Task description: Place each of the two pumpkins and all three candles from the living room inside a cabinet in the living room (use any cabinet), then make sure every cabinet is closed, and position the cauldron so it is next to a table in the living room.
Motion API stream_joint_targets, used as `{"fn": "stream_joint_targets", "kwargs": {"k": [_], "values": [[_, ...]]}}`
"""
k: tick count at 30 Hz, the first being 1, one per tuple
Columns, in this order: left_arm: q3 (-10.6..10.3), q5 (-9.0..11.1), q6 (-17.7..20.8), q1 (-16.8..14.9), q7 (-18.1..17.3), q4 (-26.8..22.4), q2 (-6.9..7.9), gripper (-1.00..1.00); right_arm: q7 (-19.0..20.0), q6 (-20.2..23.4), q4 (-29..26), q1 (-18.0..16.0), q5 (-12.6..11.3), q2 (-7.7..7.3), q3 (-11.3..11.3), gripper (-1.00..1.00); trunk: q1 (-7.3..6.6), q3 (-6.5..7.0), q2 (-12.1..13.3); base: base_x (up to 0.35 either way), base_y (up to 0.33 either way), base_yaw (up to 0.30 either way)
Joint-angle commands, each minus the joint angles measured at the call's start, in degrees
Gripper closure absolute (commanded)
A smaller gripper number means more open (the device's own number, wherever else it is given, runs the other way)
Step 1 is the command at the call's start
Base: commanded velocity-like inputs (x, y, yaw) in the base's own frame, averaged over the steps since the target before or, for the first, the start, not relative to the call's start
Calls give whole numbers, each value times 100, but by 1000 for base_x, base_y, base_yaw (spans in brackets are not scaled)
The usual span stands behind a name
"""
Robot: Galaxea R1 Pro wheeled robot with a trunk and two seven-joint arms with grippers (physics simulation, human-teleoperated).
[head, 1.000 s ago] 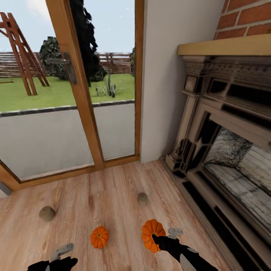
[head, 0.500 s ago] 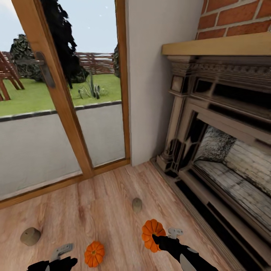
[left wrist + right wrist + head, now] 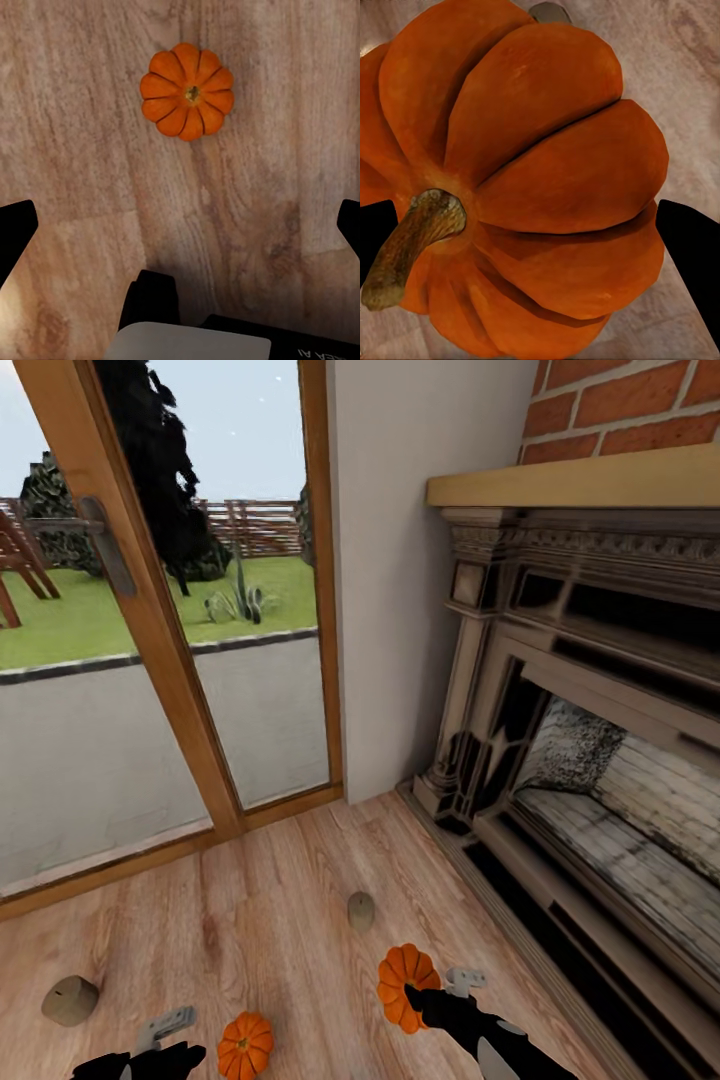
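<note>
Pumpkins, two: larger one, ribbed, orange, with a woody stem, clamped between the right gripper's black fingers; smaller one lying free on the plank floor beneath the left gripper, fingers spread wide. Candles, two: squat beige cylinders, one near the carved fireplace, one by the glass door.

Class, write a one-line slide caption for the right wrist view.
Right gripper clasps the larger orange pumpkin, stem sideways, above the wooden floor.

Open wood floor around the smaller pumpkin; fireplace blocks the right side
</note>
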Motion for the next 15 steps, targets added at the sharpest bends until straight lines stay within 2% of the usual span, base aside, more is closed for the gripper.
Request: {"fn": "stream_joint_targets", "kwargs": {"k": [1, 8, 10, 15], "values": [[0, 0, 1, 0, 0, -1, 1, -100, 5, -3, -3, 0, -2, -7, -5, 100, 0, 0, 0, 0, 0, 0], [6, 0, -8, 0, -3, -1, 11, -100, 34, 26, -97, 0, -4, -17, -4, 100, 22, -18, -40, 0, 0, 0], [6, 0, -13, 0, -21, -2, 17, -100, 123, 114, -350, 0, -4, -24, -4, 100, 66, -54, -120, 0, 0, 0], [10, 0, -3, 0, -264, -29, 34, -100, 448, 990, -1262, -1, -1, -29, -10, 100, 176, -144, -321, 0, 0, 0]]}}
